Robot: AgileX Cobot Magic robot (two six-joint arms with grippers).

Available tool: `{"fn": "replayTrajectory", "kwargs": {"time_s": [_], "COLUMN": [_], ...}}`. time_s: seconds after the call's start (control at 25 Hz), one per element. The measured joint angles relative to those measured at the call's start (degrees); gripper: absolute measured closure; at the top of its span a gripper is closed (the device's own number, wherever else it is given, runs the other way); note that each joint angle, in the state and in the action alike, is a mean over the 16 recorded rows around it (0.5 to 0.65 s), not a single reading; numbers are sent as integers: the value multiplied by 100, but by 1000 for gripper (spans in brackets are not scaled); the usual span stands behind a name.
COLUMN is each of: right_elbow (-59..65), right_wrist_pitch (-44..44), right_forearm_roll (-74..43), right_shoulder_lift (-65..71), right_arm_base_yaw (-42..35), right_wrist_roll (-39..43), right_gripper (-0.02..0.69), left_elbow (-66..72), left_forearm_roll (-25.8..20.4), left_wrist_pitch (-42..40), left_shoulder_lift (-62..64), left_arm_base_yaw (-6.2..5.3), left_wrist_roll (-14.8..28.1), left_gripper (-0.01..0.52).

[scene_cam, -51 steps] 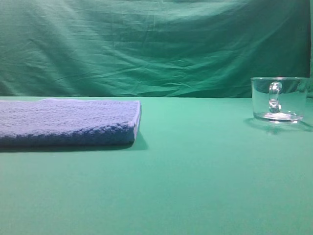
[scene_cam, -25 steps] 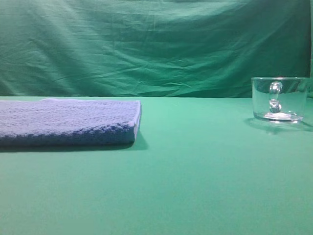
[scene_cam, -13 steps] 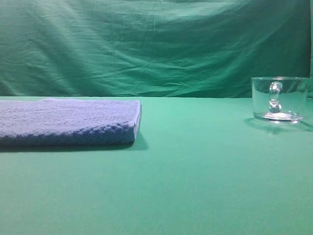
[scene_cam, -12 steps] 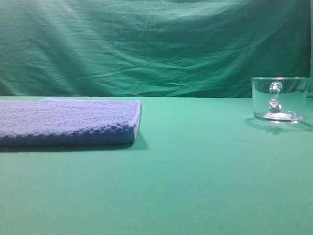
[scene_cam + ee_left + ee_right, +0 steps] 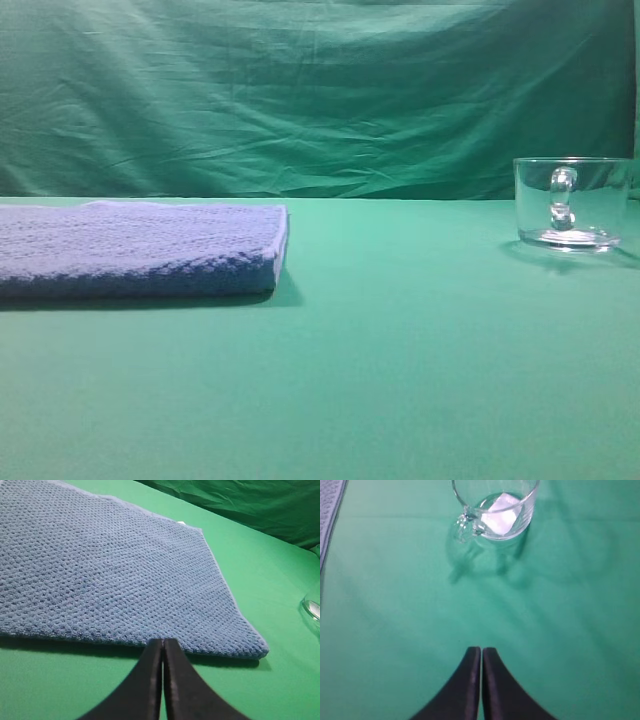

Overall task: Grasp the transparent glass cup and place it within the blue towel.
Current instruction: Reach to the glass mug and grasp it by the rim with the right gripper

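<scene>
The transparent glass cup (image 5: 571,203) stands upright on the green table at the far right, its loop handle facing the camera. In the right wrist view the glass cup (image 5: 496,507) sits ahead at the top, handle to its left. My right gripper (image 5: 481,650) is shut and empty, well short of the cup. The blue towel (image 5: 135,248) lies flat at the left. In the left wrist view the blue towel (image 5: 110,570) fills the upper part. My left gripper (image 5: 163,641) is shut and empty, its tips at the towel's near edge. Neither gripper shows in the high view.
A wrinkled green cloth backdrop (image 5: 320,95) hangs behind the green tabletop (image 5: 400,350). A sliver of the cup's rim (image 5: 312,605) shows at the right edge of the left wrist view, and the towel's edge (image 5: 329,515) at the left of the right wrist view.
</scene>
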Motion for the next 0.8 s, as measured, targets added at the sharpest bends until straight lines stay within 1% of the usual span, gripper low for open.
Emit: {"fn": "replayTrajectory", "kwargs": {"time_s": [0.12, 0.32, 0.4, 0.48, 0.6, 0.8], "right_elbow": [-365, -921, -1126, -1324, -1585, -1888], "right_wrist_pitch": [191, 192, 152, 105, 30, -89], "right_forearm_roll": [-276, -775, -966, -1124, -1291, -1562], "right_shoulder_lift": [574, 1506, 1850, 2174, 2599, 3158], "right_arm_base_yaw": [267, 766, 933, 1070, 1223, 1333], "right_wrist_roll": [439, 1179, 1432, 1636, 1866, 2347], "right_gripper": [665, 665, 658, 638, 573, 394], "left_elbow": [0, 0, 0, 0, 0, 0], "left_forearm_roll": [0, 0, 0, 0, 0, 0], "left_wrist_pitch": [0, 0, 0, 0, 0, 0], "left_shoulder_lift": [0, 0, 0, 0, 0, 0], "left_arm_base_yaw": [0, 0, 0, 0, 0, 0], "left_wrist_roll": [0, 0, 0, 0, 0, 0], "left_gripper": [514, 514, 514, 514, 514, 514]}}
